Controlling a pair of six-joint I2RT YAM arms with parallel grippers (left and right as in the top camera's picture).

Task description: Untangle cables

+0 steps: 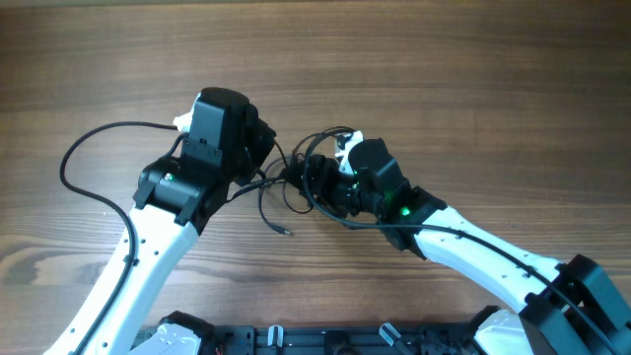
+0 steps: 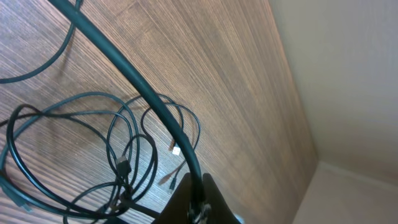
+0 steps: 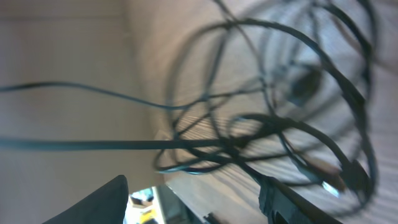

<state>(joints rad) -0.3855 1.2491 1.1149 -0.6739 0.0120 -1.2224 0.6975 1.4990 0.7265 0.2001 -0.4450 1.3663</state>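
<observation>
Cables (image 1: 302,177) sit bunched in 1 loose knot mid-desk (image 1: 444,59), directly between the 2 arm tips. Desk is brown wood grain. Green lamp (image 1: 404,209) lit on right arm (image 1: 473,247); another green lamp (image 1: 170,179) on left arm (image 1: 148,256). Black rail (image 1: 296,340) runs along near edge of overhead view. Long black line (image 1: 71,158) arcs out to the left of the left arm across bare desk; cannot tell whether it is a task cord or arm wiring.

Obstruction: from overhead, the black wrist housing (image 1: 222,128) of the left arm covers its own fingers. The right arm's black wrist sits over part of the knot. Neither grip reads from above.

Left wrist view: cables (image 2: 74,124) lie flat as several overlapping loops. A dark plug (image 2: 122,165) sits inside the loops, a silver-tipped end (image 2: 176,150) just beside them. 1 thick-looking black strand (image 2: 124,68) runs diagonally into the left fingers (image 2: 189,202), which show only as a dark wedge at frame bottom; cannot tell whether they are parted or pinching. Pale wall (image 2: 348,93) beyond desk edge shows in both wrist views.

Right wrist view: close and blurred. Right fingers (image 3: 102,199) are spread wide, 1 at each lower corner. Cables (image 3: 261,124) loop across the frame beyond them, with 1 taut strand (image 3: 93,144) running level to the left.

Overhead only: 1 loose end (image 1: 286,231) trails from the knot toward the near side.
</observation>
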